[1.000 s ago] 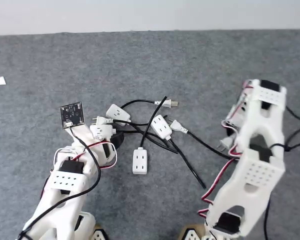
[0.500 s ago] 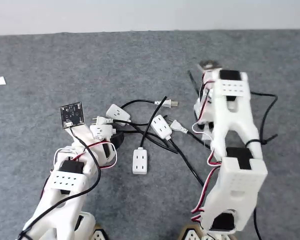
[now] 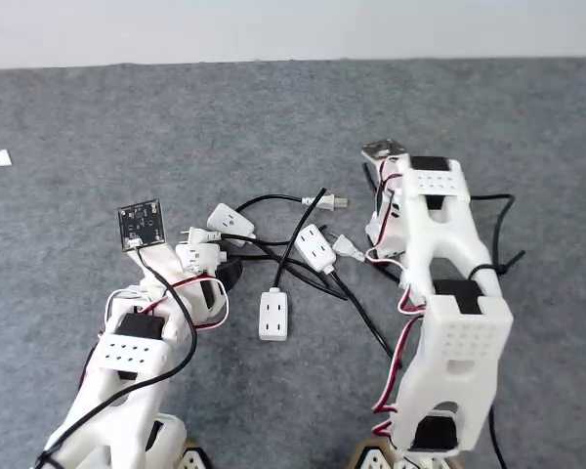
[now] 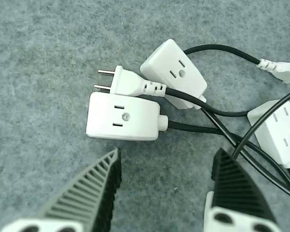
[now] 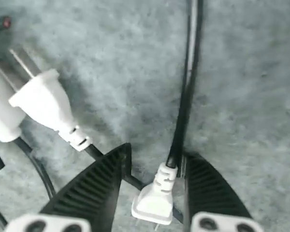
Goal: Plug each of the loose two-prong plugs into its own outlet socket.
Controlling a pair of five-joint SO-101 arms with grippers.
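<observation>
opening partway around a white two-prong plug (image 5: 154,203), the right gripper (image 5: 158,152) has it lying unclamped between its ribbed black fingers (image 5: 94,186), prongs pointing back toward the wrist, and the plug's black cord (image 5: 186,96) is running straight out past the fingertips over the grey carpet (image 5: 251,96). a second plug (image 5: 43,104) is lying loose just beside those fingers. seen from the high view, this second plug is sitting just beside the middle socket (image 3: 316,247), at its 3 o'clock, and the right arm is standing at 3 o'clock of the cord tangle. the left gripper (image 4: 169,152) is gaping partway and holding nothing, hovering over the carpet with the near socket (image 4: 123,117) just beyond its fingertips. a third plug (image 4: 128,83) is lying unplugged against that socket's far edge, and its cord is crossing the corner of the far socket (image 4: 174,67) just beside it; this cluster is sitting at 9 o'clock of the tangle. a lone socket (image 3: 273,315) is lying at 6 o'clock and a fourth plug (image 3: 324,202) at 12 o'clock, apart from every socket, with black cords crossing one another between them.
</observation>
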